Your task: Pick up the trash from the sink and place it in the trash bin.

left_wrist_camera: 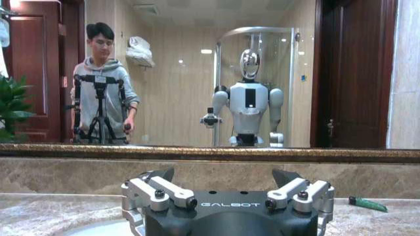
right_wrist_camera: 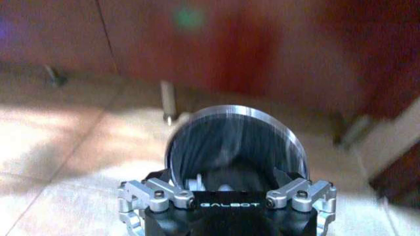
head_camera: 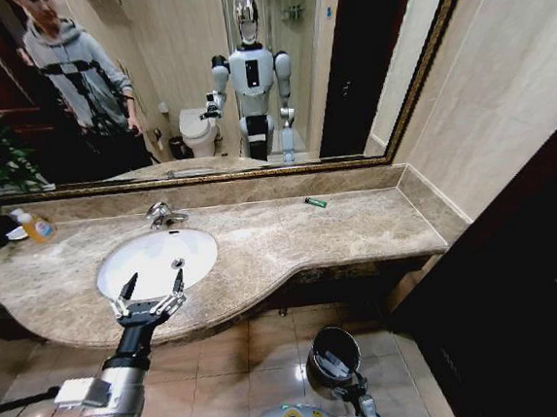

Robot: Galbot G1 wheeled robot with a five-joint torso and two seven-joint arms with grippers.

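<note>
**Marble top, white sink, and a bin on the floor**

Marble makes up your tabletop (head_camera: 291,237), long and beige, with the mirror (head_camera: 247,75) behind it. The big white sink (head_camera: 141,255) sits in its left part, with the shiny faucet (head_camera: 162,215) at the back rim. You can see no trash in the bowl from the head view; the near part is hidden by your left arm.

Your left pincer (head_camera: 148,300) hangs over the near rim of the sink with its fingers spread wide and nothing between them. It is held there, I think, so it can dip straight down into the bowl.

Your right pincer (right_wrist_camera: 226,189) is low, over the floor, at the near side of the trash bin (head_camera: 335,353). It does not grip the bin. The bin's open mouth tips up toward the tabletop, likely so trash can drop in.

One thin dark green stick (head_camera: 315,202) lies on the tabletop near the back wall, well apart from the sink. The orange bottle (head_camera: 34,226) stands at the far left; it is not trash.
</note>
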